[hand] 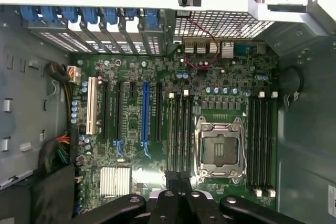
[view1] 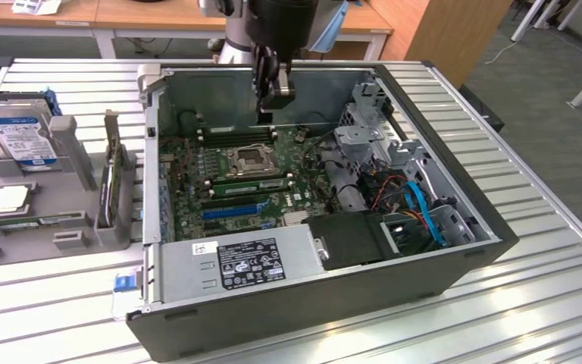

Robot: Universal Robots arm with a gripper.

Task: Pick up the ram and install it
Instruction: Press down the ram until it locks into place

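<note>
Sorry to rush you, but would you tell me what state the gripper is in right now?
Gripper: shut, hanging over the open computer case above the motherboard; whether it holds anything cannot be told.

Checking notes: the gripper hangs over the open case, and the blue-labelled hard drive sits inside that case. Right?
No. The gripper hangs over the open case, but the hard drive stands outside it, in a holder at the exterior view's left.

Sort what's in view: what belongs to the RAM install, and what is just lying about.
For the job: gripper, jaws shut, above the motherboard; memory slots; ram, apparently the green stick outside the case.
Lying about: hard drive; expansion card; power supply; blue slot.
</note>
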